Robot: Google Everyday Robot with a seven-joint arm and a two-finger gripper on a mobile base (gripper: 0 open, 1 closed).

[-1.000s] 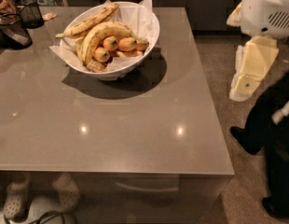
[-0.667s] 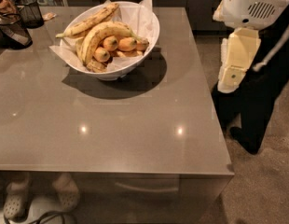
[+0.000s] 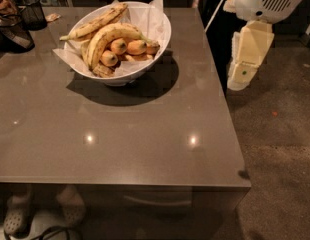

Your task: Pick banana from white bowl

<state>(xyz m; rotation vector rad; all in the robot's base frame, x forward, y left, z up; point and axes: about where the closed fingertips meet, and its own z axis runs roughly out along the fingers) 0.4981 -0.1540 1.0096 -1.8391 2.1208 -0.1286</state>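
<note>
The white bowl [image 3: 162, 31], lined with crumpled white paper, stands on the grey table toward its far side. The banana [image 3: 106, 37], large, curved and yellow with brown speckles, lies across the top of the fruit in the bowl. A thinner long banana [image 3: 95, 25] lies behind it and short stubby bananas [image 3: 129, 47] lie to its right. My gripper [image 3: 243, 74] hangs at the end of the cream arm link off the table's right edge, well to the right of the bowl and apart from it.
Black wire-mesh baskets [image 3: 31, 11] stand at the far left corner of the table [image 3: 145, 144]. The table's right edge runs just left of the arm, with speckled floor [image 3: 280, 149] beyond. A pair of shoes [image 3: 17, 216] shows below the table's front edge.
The arm has moved left, closer to the table's right edge, and sits higher in view. The bowl and bananas have not been touched.
</note>
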